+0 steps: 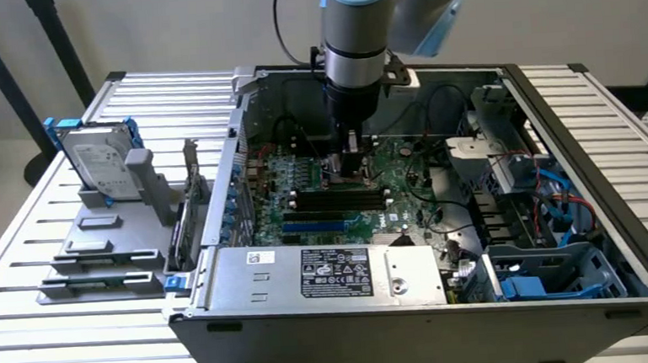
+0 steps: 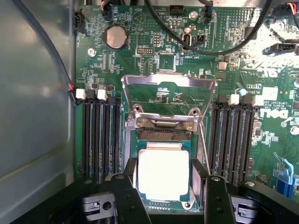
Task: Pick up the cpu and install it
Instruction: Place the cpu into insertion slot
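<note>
The cpu (image 2: 163,175) lies flat, shiny top up, over the socket (image 2: 161,135) near the middle of the motherboard (image 2: 154,60). We see the gripper (image 2: 164,184) clamped on it, a black finger against each of two opposite edges. The socket's metal load plate (image 2: 168,93) stands tilted up just beyond the cpu. Memory slots (image 2: 98,140) run along both sides, and a coin battery (image 2: 116,36) and black cables (image 2: 219,49) sit further out. In the exterior view the arm reaches straight down into the open computer case (image 1: 569,124). A silver power supply (image 1: 330,274) lies along the case's near edge. On the exterior view's left, a hard drive (image 1: 103,165) stands in a grey holder (image 1: 92,246) on the white slatted table (image 1: 40,334). A pale wall (image 1: 539,8) is behind.
</note>
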Controlling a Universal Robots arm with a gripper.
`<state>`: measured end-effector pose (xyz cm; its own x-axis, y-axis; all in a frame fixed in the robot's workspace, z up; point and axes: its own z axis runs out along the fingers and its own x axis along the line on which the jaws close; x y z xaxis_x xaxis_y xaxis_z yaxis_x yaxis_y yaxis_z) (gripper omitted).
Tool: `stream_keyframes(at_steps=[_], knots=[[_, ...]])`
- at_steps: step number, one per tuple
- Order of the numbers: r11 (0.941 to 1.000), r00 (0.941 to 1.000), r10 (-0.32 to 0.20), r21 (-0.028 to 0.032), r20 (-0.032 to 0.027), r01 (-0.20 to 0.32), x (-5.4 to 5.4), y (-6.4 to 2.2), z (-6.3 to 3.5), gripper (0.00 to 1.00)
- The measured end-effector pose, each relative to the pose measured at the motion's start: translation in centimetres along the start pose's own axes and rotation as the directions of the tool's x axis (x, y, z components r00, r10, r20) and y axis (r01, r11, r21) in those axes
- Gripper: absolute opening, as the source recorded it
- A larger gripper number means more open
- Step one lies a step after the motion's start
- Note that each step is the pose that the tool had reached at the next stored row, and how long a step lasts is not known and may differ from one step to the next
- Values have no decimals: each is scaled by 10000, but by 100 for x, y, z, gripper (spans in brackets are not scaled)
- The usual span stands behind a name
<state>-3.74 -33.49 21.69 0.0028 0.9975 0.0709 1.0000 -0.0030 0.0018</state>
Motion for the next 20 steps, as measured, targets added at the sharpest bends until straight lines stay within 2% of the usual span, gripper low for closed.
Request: stream_keyframes(at_steps=[2, 3, 6, 8, 10, 13, 16, 20], knots=[[9998, 9998, 186, -41, 61, -186, 0, 0, 4, 55], [9997, 9997, 238, -85, 99, -237, 0, -1, 4, 55], [9992, 9994, 304, -282, 160, -300, 0, -12, 5, 55], [9985, 9993, 343, -429, 175, -335, 2, -24, 8, 55], [9980, 9991, 385, -516, 172, -376, 4, -48, 9, 55], [9975, 9989, 446, -551, 172, -436, 6, -95, 15, 55], [9975, 9989, 444, -560, 173, -434, 5, -95, 19, 55], [9972, 9989, 443, -617, 169, -432, 7, -96, 36, 55]])
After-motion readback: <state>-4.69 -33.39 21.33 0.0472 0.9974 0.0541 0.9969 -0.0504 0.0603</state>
